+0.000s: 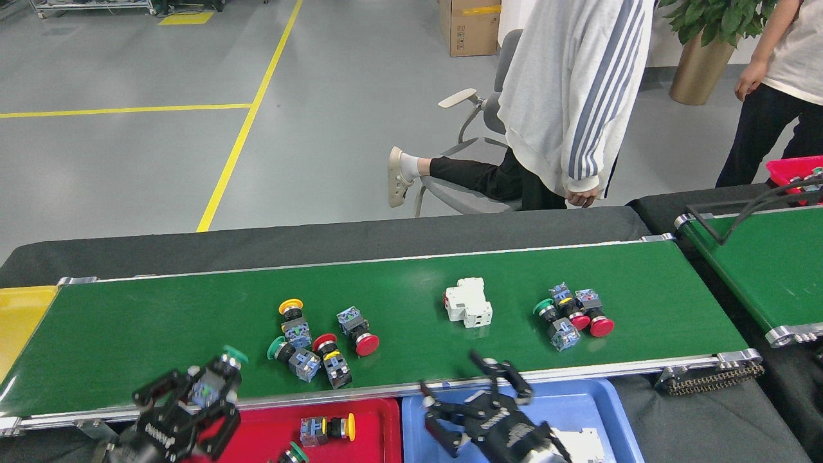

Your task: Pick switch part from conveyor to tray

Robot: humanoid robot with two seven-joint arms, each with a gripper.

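Grey factory floor lies behind the green conveyor [398, 289], where push-button switches [318, 344] and a white breaker [468, 302] lie. Left gripper [193, 399] pinches a green-capped switch [215, 379] (above the red tray [373, 444]); right gripper [476, 395] hangs spread over the blue tray [578, 402].

Left gripper [193, 402] at seven o'clock, fingers clamped on a green-capped switch part [215, 382]. Right gripper [479, 399] at six o'clock, fingers spread wide, nothing between them.
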